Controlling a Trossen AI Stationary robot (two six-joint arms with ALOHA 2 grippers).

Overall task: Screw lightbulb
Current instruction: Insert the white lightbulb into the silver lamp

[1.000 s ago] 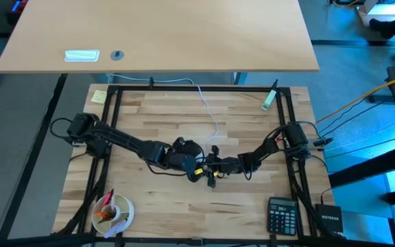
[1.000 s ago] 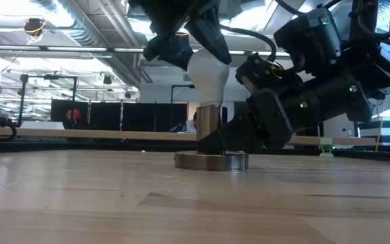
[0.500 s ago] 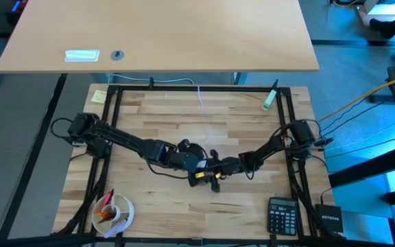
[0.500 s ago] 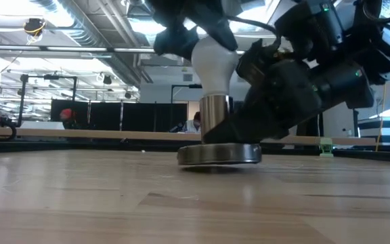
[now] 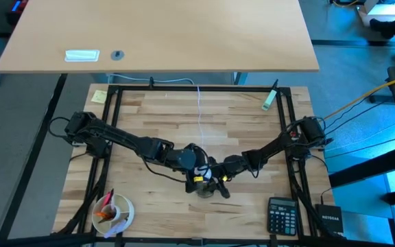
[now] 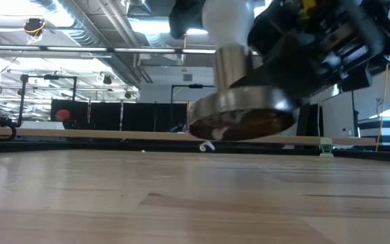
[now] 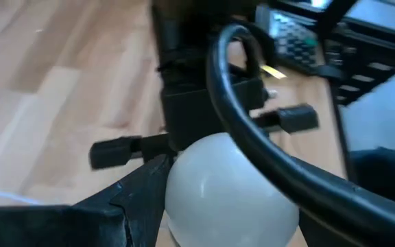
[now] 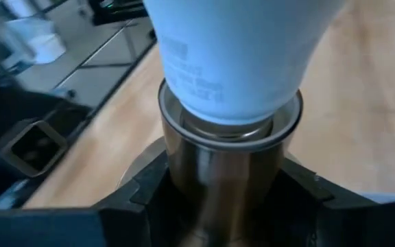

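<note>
You see a lightbulb [image 8: 228, 55] of smooth, matt white glass or plastic, with faint grey print. Its socket [image 8: 221, 171] is brushed, shiny metal, the disc base [image 6: 242, 115] dully reflective. The desk [image 6: 114, 196] is pale wood planks with a satin sheen. Both pincers look matt black plastic.

I see the lightbulb [image 6: 227, 20]: white, pear-shaped, matt, standing upright with its narrow end down. Faint grey print shows on its neck in my right wrist view [image 8: 228, 62]. Its base sits inside a silvery metal collar, so the screw thread is hidden. From the low view it hangs clear above the table, toward the front edge, near the middle of the table's width.
</note>
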